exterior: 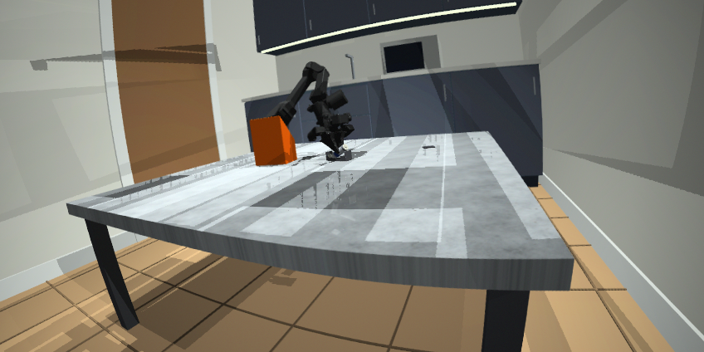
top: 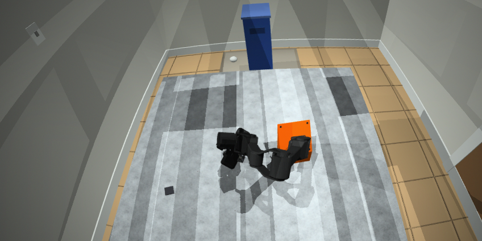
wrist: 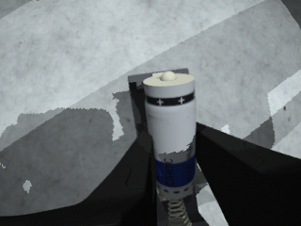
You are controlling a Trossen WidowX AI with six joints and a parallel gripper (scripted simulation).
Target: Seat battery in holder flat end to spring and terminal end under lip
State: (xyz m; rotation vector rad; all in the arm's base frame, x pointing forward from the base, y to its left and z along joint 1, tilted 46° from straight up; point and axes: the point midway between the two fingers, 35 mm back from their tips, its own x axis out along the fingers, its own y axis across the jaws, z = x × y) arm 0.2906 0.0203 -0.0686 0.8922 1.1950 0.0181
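In your wrist view, the battery [wrist: 171, 127] covers most of the holder [wrist: 139, 105], so you cannot see the holder's floor or whether the lip reaches over the terminal end. The spring [wrist: 179, 212] runs down to the picture's bottom edge, and the dark gripper fingers are cut off there too. Your top view hides the holder behind the black arm [top: 280, 167]; in your exterior view, the battery is too small to judge its tilt.
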